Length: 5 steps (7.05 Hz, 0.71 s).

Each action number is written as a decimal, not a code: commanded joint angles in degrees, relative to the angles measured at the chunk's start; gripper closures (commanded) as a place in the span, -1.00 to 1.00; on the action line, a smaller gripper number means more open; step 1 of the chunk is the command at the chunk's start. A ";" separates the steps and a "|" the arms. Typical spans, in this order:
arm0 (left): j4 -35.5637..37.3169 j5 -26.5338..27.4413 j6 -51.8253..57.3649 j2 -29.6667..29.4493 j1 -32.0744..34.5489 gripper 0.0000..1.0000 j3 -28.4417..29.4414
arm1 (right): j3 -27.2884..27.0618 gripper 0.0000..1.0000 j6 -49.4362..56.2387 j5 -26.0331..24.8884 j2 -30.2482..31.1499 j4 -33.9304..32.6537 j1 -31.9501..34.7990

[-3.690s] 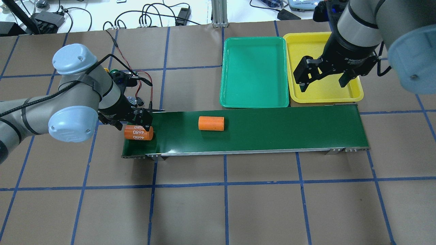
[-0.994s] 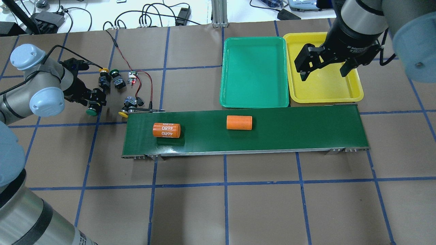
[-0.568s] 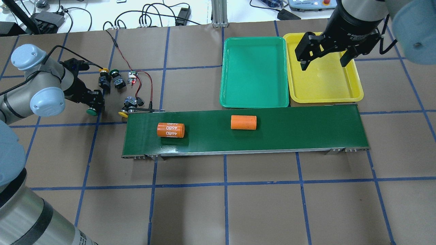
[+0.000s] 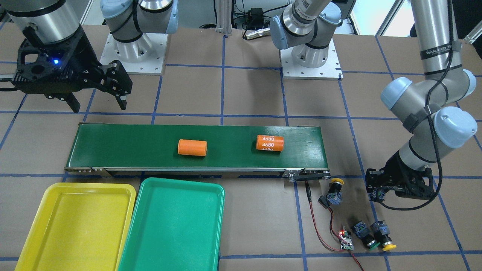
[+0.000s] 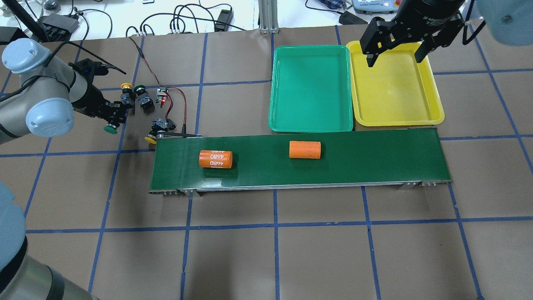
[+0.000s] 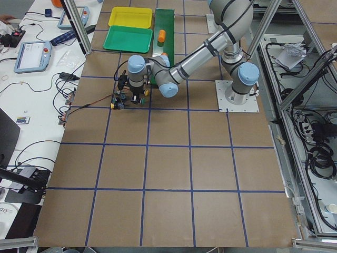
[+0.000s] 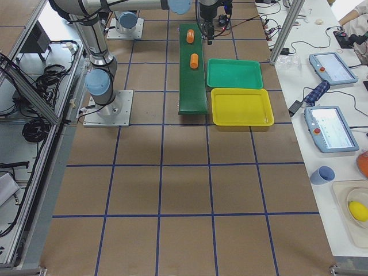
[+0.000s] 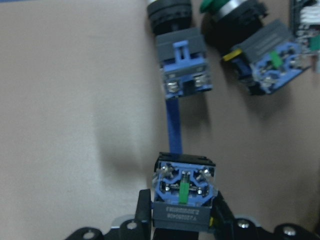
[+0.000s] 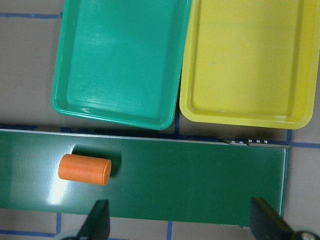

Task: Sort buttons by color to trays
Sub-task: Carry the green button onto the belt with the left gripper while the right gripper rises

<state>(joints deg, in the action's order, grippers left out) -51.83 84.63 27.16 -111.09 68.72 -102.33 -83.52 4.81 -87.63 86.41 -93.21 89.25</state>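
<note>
My left gripper (image 5: 113, 117) is shut on a green-capped button (image 5: 110, 128), whose blue-and-black body (image 8: 183, 193) sits between the fingers. A yellow button (image 5: 126, 90) and a green button (image 5: 142, 95) lie just beyond it, seen close up as the yellow one (image 8: 182, 67) and the green one (image 8: 255, 52). Another yellow button (image 5: 152, 137) lies at the belt's left end. The green tray (image 5: 310, 87) and yellow tray (image 5: 393, 91) are empty. My right gripper (image 5: 394, 58) hangs open over the yellow tray's far edge.
A dark-green conveyor belt (image 5: 366, 162) carries two orange cylinders (image 5: 215, 159) (image 5: 305, 150). A small circuit board (image 5: 161, 95) with red-black wires lies by the buttons. Cables and devices line the table's far edge.
The left gripper, now holding the green button, moved down and well over to the left and toward the far side. The right gripper moved farther back over the yellow tray. Both orange cylinders travelled right along the belt.
</note>
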 commanded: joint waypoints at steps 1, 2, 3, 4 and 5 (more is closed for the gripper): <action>-8.95 -0.34 -4.80 9.10 5.08 1.00 -2.68 | -0.68 -1.00 0.63 2.36 -0.28 -0.66 -0.22; -10.99 -1.91 -8.49 12.01 8.07 1.00 -5.57 | -0.85 -1.00 0.64 2.20 0.07 -0.66 -0.22; -11.01 -1.75 -11.48 14.30 11.06 1.00 -9.95 | -0.94 -1.00 0.64 2.20 0.24 -0.40 -0.22; -9.79 -1.75 -11.68 15.89 12.48 1.00 -14.52 | -1.03 -1.00 0.64 2.20 0.25 -0.31 -0.22; -9.43 -1.58 -11.69 16.34 12.75 1.00 -15.18 | -1.38 -1.00 0.55 2.20 0.42 -0.31 -0.22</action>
<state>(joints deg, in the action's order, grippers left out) -61.81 82.96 16.07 -96.06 80.29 -114.82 -84.57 5.43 -85.45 86.66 -93.58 89.04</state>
